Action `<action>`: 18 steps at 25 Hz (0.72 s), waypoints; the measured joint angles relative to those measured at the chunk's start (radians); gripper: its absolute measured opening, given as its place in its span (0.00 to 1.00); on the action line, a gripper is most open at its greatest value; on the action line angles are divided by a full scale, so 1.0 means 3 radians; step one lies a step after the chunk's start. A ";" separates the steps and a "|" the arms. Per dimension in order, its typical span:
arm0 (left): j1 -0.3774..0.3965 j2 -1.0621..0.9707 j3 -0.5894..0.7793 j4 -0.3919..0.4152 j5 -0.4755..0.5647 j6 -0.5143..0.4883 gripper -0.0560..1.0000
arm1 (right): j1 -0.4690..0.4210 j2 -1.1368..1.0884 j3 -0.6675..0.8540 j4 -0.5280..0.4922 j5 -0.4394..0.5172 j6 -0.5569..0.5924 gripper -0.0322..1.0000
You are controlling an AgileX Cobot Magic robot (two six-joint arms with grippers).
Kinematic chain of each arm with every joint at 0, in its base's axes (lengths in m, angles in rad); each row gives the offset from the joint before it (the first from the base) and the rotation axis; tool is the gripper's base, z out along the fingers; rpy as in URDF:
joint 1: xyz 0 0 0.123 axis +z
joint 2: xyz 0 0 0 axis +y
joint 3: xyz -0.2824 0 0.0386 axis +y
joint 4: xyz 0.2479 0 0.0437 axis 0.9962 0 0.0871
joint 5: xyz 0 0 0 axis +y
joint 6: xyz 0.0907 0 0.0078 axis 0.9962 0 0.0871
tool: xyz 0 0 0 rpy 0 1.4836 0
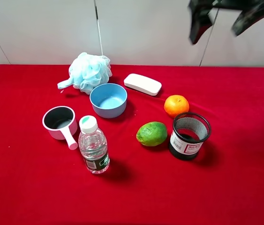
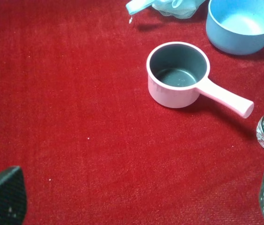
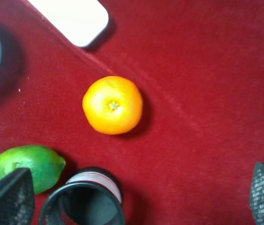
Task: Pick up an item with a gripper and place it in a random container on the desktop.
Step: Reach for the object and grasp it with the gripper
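Note:
The orange fruit (image 1: 176,105) lies on the red cloth desktop (image 1: 244,178), right of the light-blue bowl (image 1: 108,100), which is empty. My right gripper (image 1: 225,21) hangs high above the table's back right, open and empty. In the right wrist view its fingers (image 3: 7,197) are spread wide, with the orange (image 3: 112,105) on the cloth beyond the gap between them. My left gripper (image 2: 136,197) is open and empty over bare cloth; the bowl (image 2: 242,23) is far from it. The left gripper is out of the exterior view.
A green lime (image 1: 152,133) and a black mesh cup (image 1: 189,135) sit just in front of the orange. A pink handled pot (image 1: 60,123) and a water bottle (image 1: 93,145) stand front left of the bowl. A blue bath pouf (image 1: 90,71) and a white case (image 1: 142,84) lie behind.

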 joint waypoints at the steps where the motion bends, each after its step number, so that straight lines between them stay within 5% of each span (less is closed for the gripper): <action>1: 0.0000 0.0000 0.0000 0.0000 0.0000 0.0000 0.99 | 0.0025 0.0068 0.0000 0.0000 0.0000 0.0022 0.70; 18: 0.0000 0.0000 0.0000 0.0000 0.0000 0.0000 0.99 | 0.0068 0.0960 -0.0001 0.0266 -0.0022 0.0091 0.70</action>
